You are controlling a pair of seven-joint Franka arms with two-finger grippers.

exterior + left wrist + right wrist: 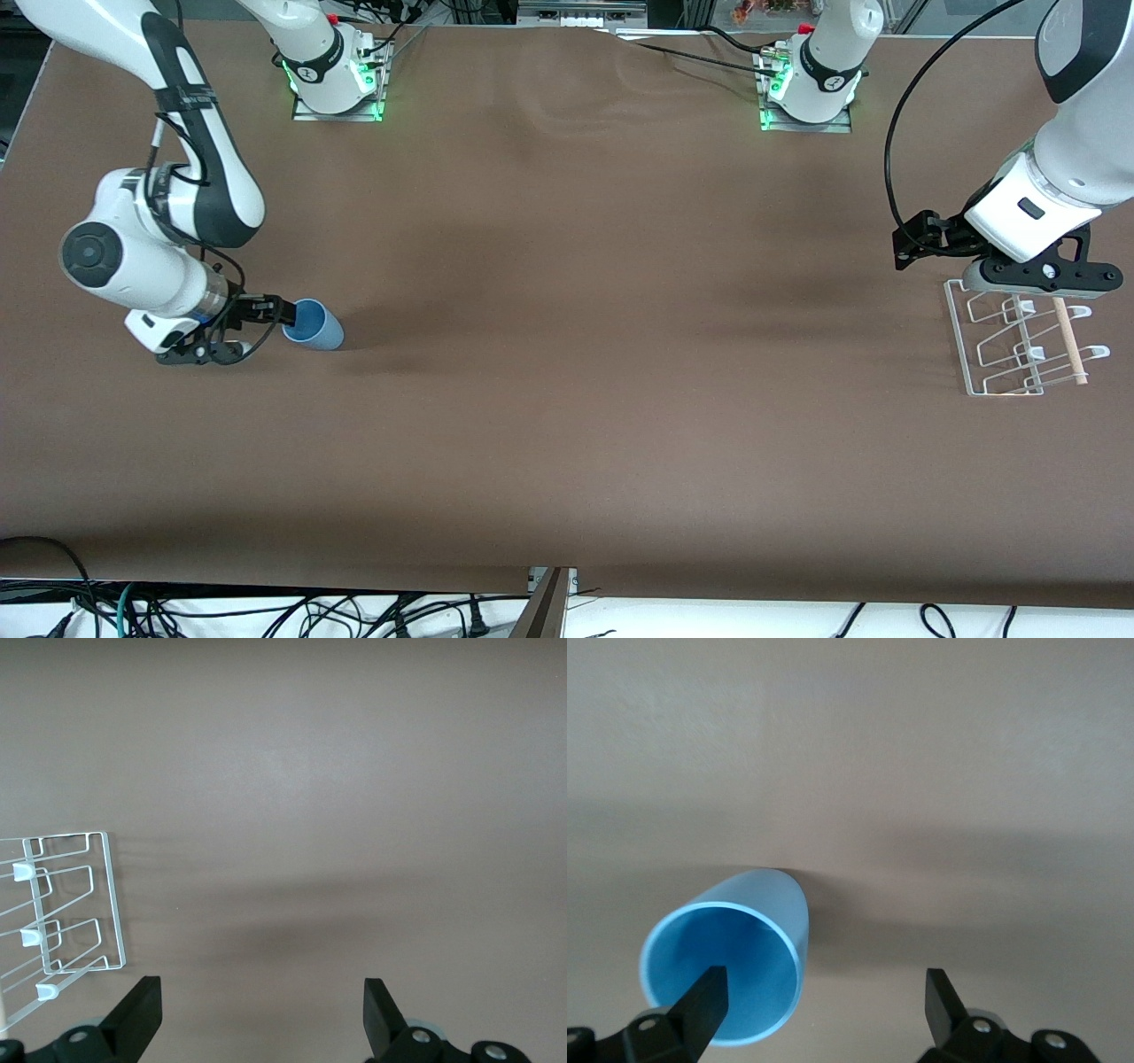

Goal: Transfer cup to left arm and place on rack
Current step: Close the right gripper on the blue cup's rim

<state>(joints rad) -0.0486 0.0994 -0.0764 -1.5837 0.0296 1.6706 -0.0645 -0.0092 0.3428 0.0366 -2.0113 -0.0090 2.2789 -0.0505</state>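
At the right arm's end of the desk (567, 399) we see the right arm (168, 221) bent down low, its right gripper (282, 312) just above the cup (314, 324) and pointing down. The cup stands upright on the brown surface, its open mouth turned toward that gripper and its closed base down on the desk. In the right wrist view the cup (731, 961) shows its light-blue inside, and the right gripper (824, 1001) has its fingers (704, 997) spread wide: one fingertip is at the mouth of the cup, while the other stands outside the cup over bare desk, so nothing is pinched. We cannot tell whether the fingertip at the mouth touches the wall. Toward the left arm's end, well apart from the cup, the rack (1019, 341) stands on the desk with its light wooden rod (1069, 341) along the edge of the rack. The left arm (1054, 168) waits there, with the left gripper (917, 241) over the desk just beside the rack. In the left wrist view the left gripper (261, 1010) has its fingers (142, 1010) spread apart around nothing, and the rack (84, 904) lies beside one of them.
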